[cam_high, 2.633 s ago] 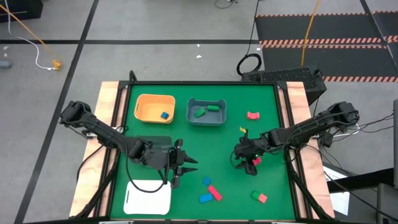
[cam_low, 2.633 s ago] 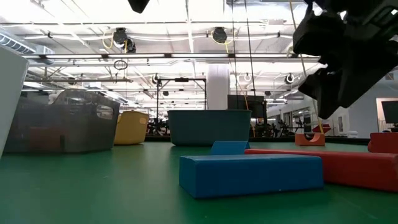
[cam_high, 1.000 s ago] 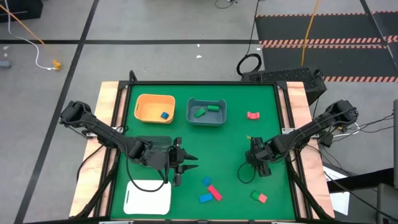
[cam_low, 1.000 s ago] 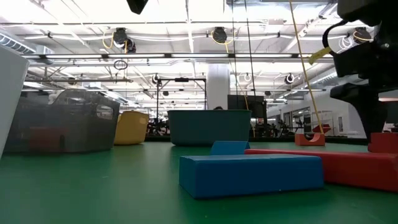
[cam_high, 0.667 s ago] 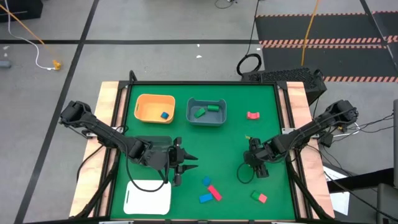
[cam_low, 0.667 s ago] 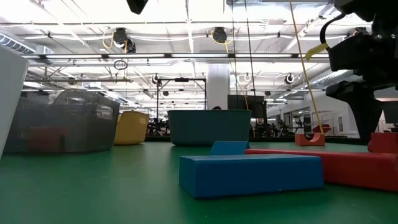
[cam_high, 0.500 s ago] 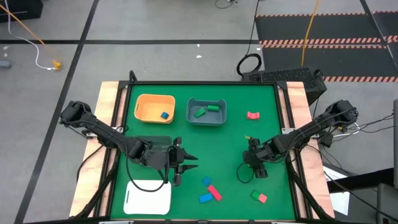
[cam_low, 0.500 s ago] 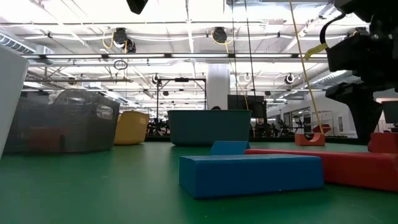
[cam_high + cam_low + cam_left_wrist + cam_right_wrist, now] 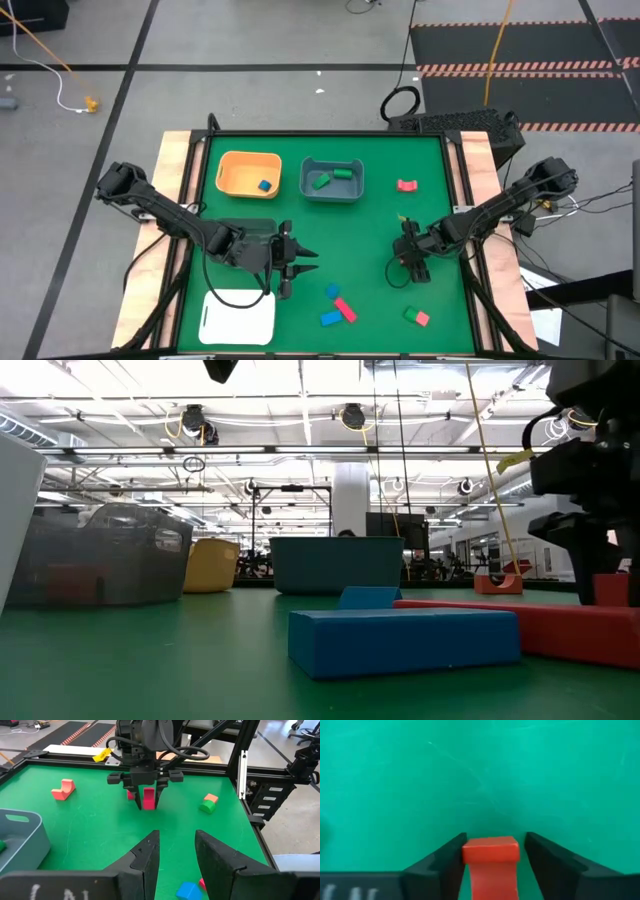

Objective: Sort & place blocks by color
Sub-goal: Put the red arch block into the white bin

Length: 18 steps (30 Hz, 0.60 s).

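Note:
My right gripper [image 9: 412,268] points down over the table's right half, open around a red block [image 9: 491,862]. The left wrist view shows that block [image 9: 148,799] upright between the fingers. My left gripper [image 9: 308,262] hovers open left of centre, beside the white tray [image 9: 238,317]. Loose on the green mat lie two blue blocks [image 9: 333,292] [image 9: 330,319] and a pink-red bar [image 9: 345,309]. A green-and-red pair [image 9: 416,316] lies near the front right, and a red block [image 9: 406,185] sits far right. My right gripper is about to pinch the red block by its two opposite side faces [image 9: 470,865], one finger on each side. The fingers come from above, pointing down. The block stands upright between them, its lower end [image 9: 148,807] level with the fingertips; whether it rests on the mat I cannot tell.
An orange bin [image 9: 232,160] holding a blue block [image 9: 265,185] and a grey bin [image 9: 356,190] holding two green blocks [image 9: 320,181] stand at the far side. Bare green mat lies between the two grippers. In the low view a blue block [image 9: 400,640] and red bar [image 9: 560,630] lie close.
My right gripper, not yet holding the red block, has come down a little toward the mat and shifted slightly; it stays in about the same spot on the table's right half.

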Each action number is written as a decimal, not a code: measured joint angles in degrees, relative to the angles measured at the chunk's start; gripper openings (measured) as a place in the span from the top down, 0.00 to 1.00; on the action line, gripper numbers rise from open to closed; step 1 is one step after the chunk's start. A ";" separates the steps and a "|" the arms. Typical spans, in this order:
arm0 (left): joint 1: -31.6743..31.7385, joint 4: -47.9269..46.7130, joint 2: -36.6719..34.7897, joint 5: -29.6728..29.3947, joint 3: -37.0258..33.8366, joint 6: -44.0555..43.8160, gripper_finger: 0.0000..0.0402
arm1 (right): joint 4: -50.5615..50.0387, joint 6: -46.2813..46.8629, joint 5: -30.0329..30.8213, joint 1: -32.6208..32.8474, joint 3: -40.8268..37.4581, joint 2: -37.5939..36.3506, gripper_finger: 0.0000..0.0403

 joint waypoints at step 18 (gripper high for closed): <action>0.55 0.09 0.00 -0.02 0.00 0.34 0.69 | 4.79 5.96 -2.24 -1.04 -0.43 -7.09 0.72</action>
